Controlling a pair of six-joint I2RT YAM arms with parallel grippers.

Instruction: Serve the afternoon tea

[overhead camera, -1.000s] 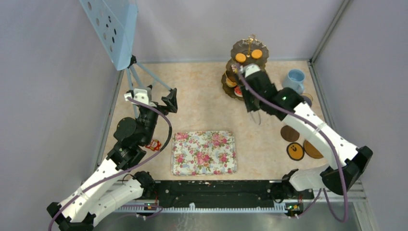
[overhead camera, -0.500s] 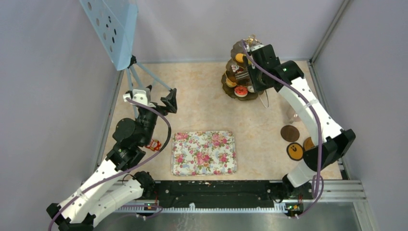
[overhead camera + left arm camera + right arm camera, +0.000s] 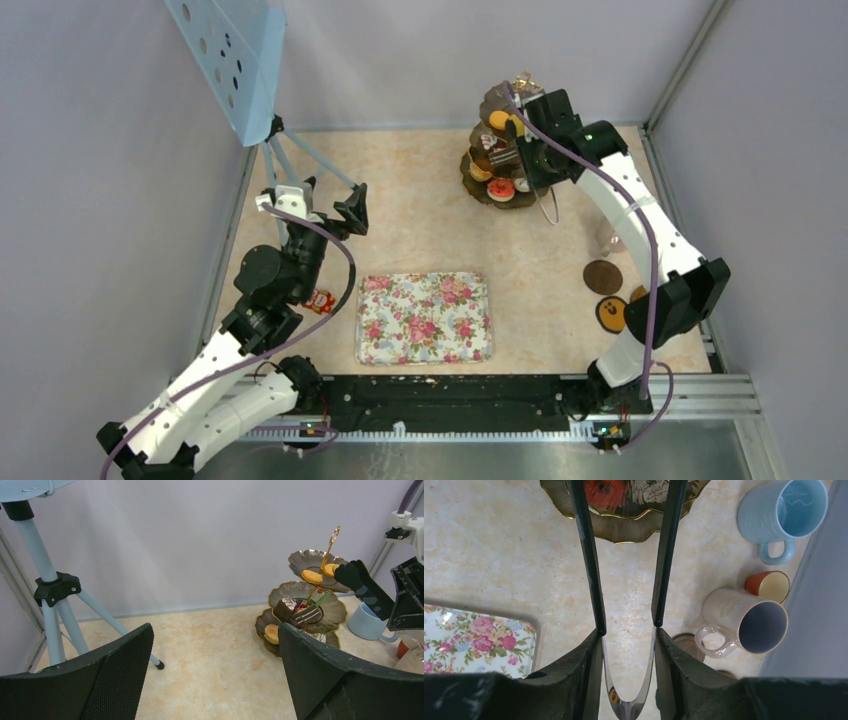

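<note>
A beige marbled table (image 3: 430, 215) sits inside pale lilac-grey walls on three sides, with a metal rail (image 3: 450, 400) along the near edge. At 11 o'clock a blue perforated panel (image 3: 228, 60) stands on a tripod (image 3: 55, 595). The floral tray (image 3: 424, 318) lies flat at 6 o'clock, just ahead of the rail.

The dark three-tier stand (image 3: 307, 592) with its gold handle (image 3: 330, 542) stands upright at 1 o'clock, near the back wall. Two orange rounds (image 3: 311, 576) lie on its top tier, cake slices (image 3: 306, 615) on the middle tier and a donut (image 3: 271, 633) on the bottom one.

The right gripper (image 3: 626, 645) is clamped on the spring end of the black tongs (image 3: 586, 555), whose arms stand apart. From the left wrist their tips sit at the right-hand round on the top tier; whether they pinch it cannot be told. The left gripper (image 3: 215, 640) is spread wide and holds nothing, at 9 o'clock, well apart from the stand.

From above, the right arm hides part of the top tier and most of the cups. The right wrist view shows them near the right wall at 3 o'clock: the light-blue cup (image 3: 791, 507), the small orange-brown cup (image 3: 771, 585) and the pale-grey cup (image 3: 749, 622), close together. Brown coasters (image 3: 602, 277) lie at 4 o'clock. A small red item (image 3: 320, 300) beside the left arm is too small to identify.

Bare table shows between tray and stand, and from the tripod across to the stand
</note>
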